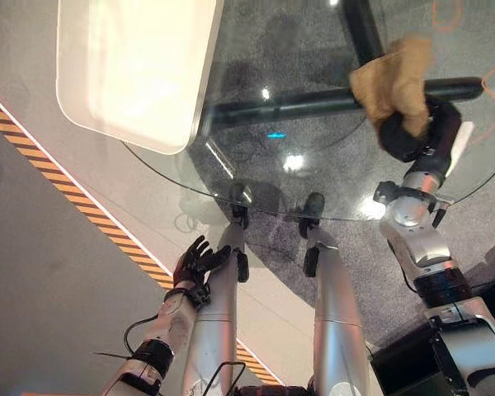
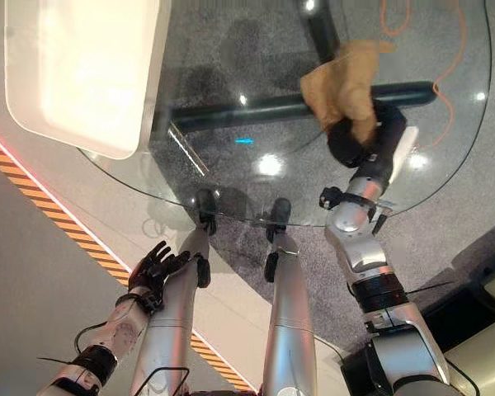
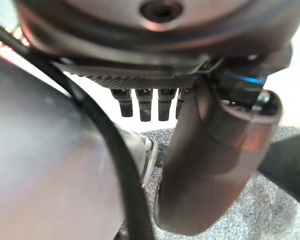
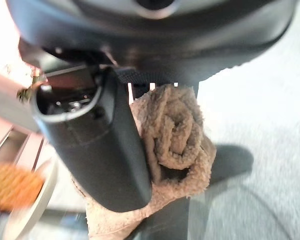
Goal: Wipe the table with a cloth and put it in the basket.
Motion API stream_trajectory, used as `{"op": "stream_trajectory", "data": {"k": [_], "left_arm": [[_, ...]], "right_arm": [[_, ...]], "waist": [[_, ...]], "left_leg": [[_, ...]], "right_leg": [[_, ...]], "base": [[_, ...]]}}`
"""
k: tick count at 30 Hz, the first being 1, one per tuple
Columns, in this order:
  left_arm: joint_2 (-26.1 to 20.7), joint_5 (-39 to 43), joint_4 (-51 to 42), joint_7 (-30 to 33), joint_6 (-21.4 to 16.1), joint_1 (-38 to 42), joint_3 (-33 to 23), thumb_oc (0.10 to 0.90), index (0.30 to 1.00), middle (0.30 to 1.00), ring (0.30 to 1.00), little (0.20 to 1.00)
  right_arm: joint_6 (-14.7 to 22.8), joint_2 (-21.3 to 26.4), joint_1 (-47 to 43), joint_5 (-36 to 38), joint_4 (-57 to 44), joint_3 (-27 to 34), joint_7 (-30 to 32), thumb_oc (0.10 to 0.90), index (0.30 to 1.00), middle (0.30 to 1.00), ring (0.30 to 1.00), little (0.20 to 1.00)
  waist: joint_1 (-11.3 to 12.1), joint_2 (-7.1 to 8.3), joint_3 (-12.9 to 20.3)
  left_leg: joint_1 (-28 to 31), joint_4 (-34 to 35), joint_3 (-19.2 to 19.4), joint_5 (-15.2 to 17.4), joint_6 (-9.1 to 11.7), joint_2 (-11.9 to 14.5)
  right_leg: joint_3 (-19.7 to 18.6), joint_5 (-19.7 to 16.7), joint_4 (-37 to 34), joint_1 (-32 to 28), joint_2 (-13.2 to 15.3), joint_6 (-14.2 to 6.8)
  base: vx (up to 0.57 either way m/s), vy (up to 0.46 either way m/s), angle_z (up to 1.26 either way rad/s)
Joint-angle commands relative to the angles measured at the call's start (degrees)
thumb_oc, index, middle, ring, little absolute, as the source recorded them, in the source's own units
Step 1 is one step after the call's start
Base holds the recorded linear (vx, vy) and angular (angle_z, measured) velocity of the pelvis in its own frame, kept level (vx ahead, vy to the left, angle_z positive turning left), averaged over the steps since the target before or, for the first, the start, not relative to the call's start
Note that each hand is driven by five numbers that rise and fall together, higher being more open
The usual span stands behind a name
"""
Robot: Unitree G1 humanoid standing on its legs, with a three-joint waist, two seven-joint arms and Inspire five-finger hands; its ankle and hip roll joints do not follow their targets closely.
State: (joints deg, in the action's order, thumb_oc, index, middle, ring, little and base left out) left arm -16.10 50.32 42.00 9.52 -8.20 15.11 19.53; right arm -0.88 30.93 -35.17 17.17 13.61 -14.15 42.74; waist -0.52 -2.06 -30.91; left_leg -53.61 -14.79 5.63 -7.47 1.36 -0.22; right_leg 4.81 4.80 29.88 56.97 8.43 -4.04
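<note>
A tan cloth (image 1: 396, 76) is held bunched above the round glass table (image 1: 313, 177) at its right side. My right hand (image 1: 408, 132) is shut on the cloth; in the right wrist view the cloth (image 4: 177, 135) is rolled up between the thumb and the fingers. The cloth (image 2: 344, 82) is bunched in the right hand (image 2: 356, 139) above the glass. My left hand (image 1: 196, 264) is by my side, about level with the table's near edge, fingers straight and spread, holding nothing. The fingers (image 3: 142, 103) point straight out in the left wrist view.
A white rectangular tray-like basket (image 1: 136, 66) stands at the table's far left, overhanging the glass rim. Black table legs (image 1: 313, 101) show through the glass. A yellow-and-black striped line (image 1: 74, 194) crosses the floor at the left. An orange cable (image 2: 445, 82) lies on the carpet.
</note>
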Motion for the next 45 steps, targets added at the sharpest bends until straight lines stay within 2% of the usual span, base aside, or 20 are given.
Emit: {"op": "stream_trajectory", "data": {"k": [1, 5, 11, 19, 23, 25, 29, 33, 38, 45], "left_arm": [[2.8, -1.8, 0.6, -0.1, -0.4, -7.1, 1.9, 0.800, 0.900, 0.900, 0.900, 0.900], [2.5, -2.0, 0.6, -0.4, 0.1, -7.0, 1.9, 0.800, 0.900, 0.900, 0.900, 0.900], [2.3, -2.1, 0.9, -0.9, 0.5, -6.6, 2.2, 0.800, 0.900, 0.900, 0.900, 0.900], [2.1, -2.4, 0.7, -0.5, 0.7, -6.1, 2.6, 0.800, 0.900, 0.900, 0.900, 0.900], [1.7, -2.3, 0.5, -0.3, 1.1, -5.7, 2.9, 0.800, 0.900, 0.900, 0.900, 0.900], [1.7, -2.3, 0.5, -0.3, 1.1, -5.7, 2.9, 0.800, 0.900, 0.900, 0.900, 0.900], [1.3, -2.1, 0.7, -0.5, 1.5, -5.3, 3.2, 0.800, 0.900, 0.900, 0.900, 0.900], [0.9, -1.9, 0.6, -0.7, 1.5, -5.1, 3.4, 0.800, 0.900, 0.900, 0.900, 0.900], [0.5, -1.7, 0.2, -0.8, 1.2, -4.7, 3.8, 0.800, 0.900, 0.900, 0.900, 0.900], [0.3, -1.2, -0.5, -0.8, 0.1, -4.5, 4.4, 0.800, 0.900, 0.900, 0.900, 0.900]], "right_arm": [[0.8, 0.7, 1.7, -5.9, -9.9, -4.0, -8.0, 0.100, 0.300, 0.300, 0.300, 0.200], [-0.5, 0.4, 1.4, -6.5, -10.7, -6.8, -10.8, 0.100, 0.300, 0.300, 0.300, 0.200], [0.0, 0.0, 0.1, -5.7, -10.9, -9.6, -14.2, 0.100, 0.300, 0.300, 0.300, 0.200], [1.5, 0.7, -2.5, -3.9, -13.5, -13.4, -22.8, 0.100, 0.300, 0.300, 0.300, 0.200], [1.4, 1.4, -3.8, -3.5, -14.8, -15.7, -27.1, 0.100, 0.300, 0.300, 0.300, 0.200], [1.4, 1.4, -3.8, -3.5, -14.8, -15.7, -27.1, 0.100, 0.300, 0.300, 0.300, 0.200], [1.3, 2.2, -5.6, -2.4, -15.1, -18.9, -33.0, 0.100, 0.300, 0.300, 0.300, 0.200], [0.9, 3.0, -6.3, -2.1, -15.4, -20.5, -36.3, 0.100, 0.300, 0.300, 0.300, 0.200], [0.9, 3.7, -7.0, -1.1, -15.3, -21.8, -37.6, 0.100, 0.300, 0.300, 0.300, 0.200], [2.1, 3.6, -7.0, -0.6, -13.7, -21.3, -35.0, 0.100, 0.300, 0.300, 0.300, 0.200]], "waist": [[-0.1, -1.70, 1.1], [0.1, -1.83, 1.1], [0.5, -1.88, 1.1], [0.9, -1.85, 1.1], [1.2, -1.96, 1.1], [1.2, -1.96, 1.1], [1.6, -2.14, 1.1], [1.7, -2.13, 1.1], [1.8, -2.12, 1.1], [1.8, -2.23, 1.1]], "left_leg": [[-0.1, -9.3, 1.0, 11.8, -0.2, -2.8], [-0.4, -9.5, 1.0, 11.7, -0.1, -2.7], [-0.8, -9.8, 0.9, 11.7, 0.0, -2.7], [-1.1, -10.2, 1.0, 11.8, 0.1, -2.6], [-1.0, -10.3, 0.9, 11.7, 0.1, -2.7], [-1.0, -10.3, 0.9, 11.7, 0.1, -2.7], [-1.2, -10.7, 0.8, 11.7, 0.2, -2.7], [-1.3, -10.8, 0.9, 11.7, 0.2, -2.6], [-1.2, -10.9, 0.9, 11.5, 0.3, -2.6], [-0.3, -10.7, 0.9, 11.6, 0.3, -2.5]], "right_leg": [[2.6, -6.2, -9.0, -0.9, -3.7, -1.5], [2.9, -6.2, -8.7, -0.5, -3.5, -1.6], [3.1, -6.1, -8.5, -0.3, -3.2, -1.6], [3.4, -6.0, -8.1, 0.0, -2.9, -1.7], [3.6, -6.0, -7.9, 0.1, -2.7, -1.8], [3.6, -6.0, -7.9, 0.1, -2.7, -1.8], [3.9, -6.0, -7.6, 0.3, -2.4, -1.9], [4.1, -6.0, -7.4, 0.5, -2.2, -1.9], [4.4, -6.1, -7.5, 0.2, -2.0, -1.9], [4.4, -6.2, -7.6, -0.4, -1.9, -1.9]], "base": [[0.00, 0.000, 0.00], [0.00, 0.000, 0.00], [0.00, 0.000, 0.03], [0.00, 0.000, 0.00], [0.00, 0.000, 0.00], [0.00, 0.000, 0.00], [0.00, -0.005, 0.04], [0.00, -0.003, 0.09], [0.00, -0.004, 0.01], [0.00, 0.000, 0.00]]}}
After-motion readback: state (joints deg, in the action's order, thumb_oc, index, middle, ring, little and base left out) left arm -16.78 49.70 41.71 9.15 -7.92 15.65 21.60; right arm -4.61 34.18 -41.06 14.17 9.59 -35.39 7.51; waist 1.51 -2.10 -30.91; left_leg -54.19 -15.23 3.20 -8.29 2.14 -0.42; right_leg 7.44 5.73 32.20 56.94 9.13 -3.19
